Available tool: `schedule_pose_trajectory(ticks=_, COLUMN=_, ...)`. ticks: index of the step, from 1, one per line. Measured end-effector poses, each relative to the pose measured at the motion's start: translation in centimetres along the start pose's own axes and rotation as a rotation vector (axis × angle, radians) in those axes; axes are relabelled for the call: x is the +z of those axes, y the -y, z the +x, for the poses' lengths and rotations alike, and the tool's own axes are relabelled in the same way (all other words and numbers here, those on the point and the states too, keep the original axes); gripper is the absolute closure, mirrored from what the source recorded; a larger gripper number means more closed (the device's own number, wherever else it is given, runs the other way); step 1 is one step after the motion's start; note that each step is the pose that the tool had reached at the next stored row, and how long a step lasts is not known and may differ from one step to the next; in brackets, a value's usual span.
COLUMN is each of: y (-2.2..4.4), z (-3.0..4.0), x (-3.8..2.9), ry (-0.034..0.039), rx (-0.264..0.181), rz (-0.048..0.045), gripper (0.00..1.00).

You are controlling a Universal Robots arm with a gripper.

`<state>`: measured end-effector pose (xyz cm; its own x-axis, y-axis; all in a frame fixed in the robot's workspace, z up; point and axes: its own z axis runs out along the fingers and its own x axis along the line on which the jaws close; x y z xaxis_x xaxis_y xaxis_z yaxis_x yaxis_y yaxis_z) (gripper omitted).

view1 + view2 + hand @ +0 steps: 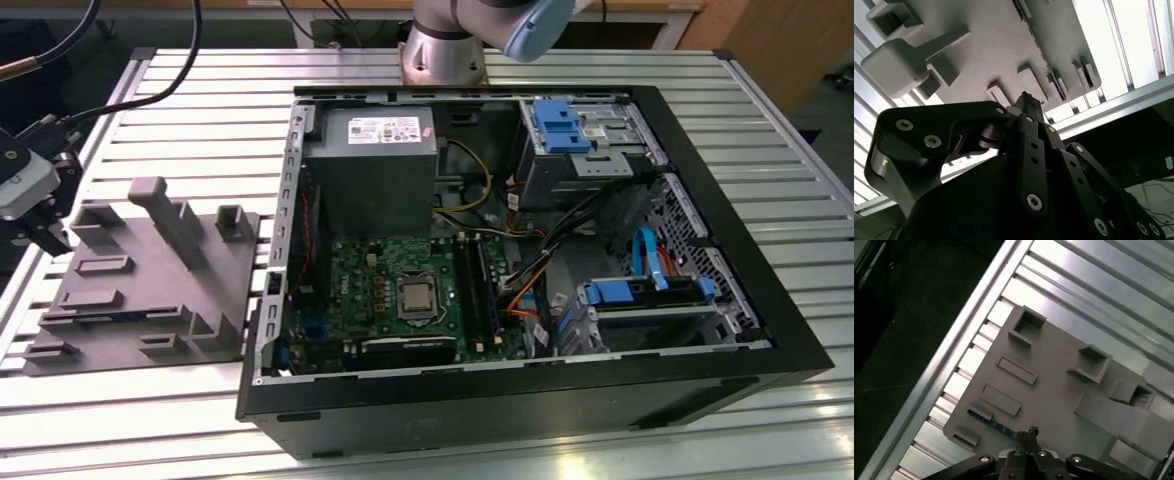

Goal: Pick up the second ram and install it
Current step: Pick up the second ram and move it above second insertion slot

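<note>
The second ram is a thin dark strip with a bluish glint, standing on edge in a slot near one corner of the grey holder tray. In the first wrist view my gripper hovers just beside it, apart from it, with the fingertips pressed together and nothing between them. The second wrist view shows the same shut fingertips pointing at the tray. In the exterior view the gripper hangs over the tray's edge on the exterior view's left.
The open computer case lies to the exterior view's right of the tray, with the motherboard and its memory slots inside. Cables hang by the arm. The slatted table's edge runs close beside the tray.
</note>
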<state>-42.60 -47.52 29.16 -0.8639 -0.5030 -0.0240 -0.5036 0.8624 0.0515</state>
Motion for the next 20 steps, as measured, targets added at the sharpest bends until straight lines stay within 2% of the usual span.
schedule_pose_trajectory(ticks=3, y=0.00, z=0.00, x=0.01, ry=-0.0011, rx=-0.026, rz=-0.0006, gripper=0.89)
schedule_pose_trajectory(ticks=20, y=0.00, z=0.00, x=0.00, ry=-0.0022, rx=-0.042, rz=-0.0010, gripper=0.89)
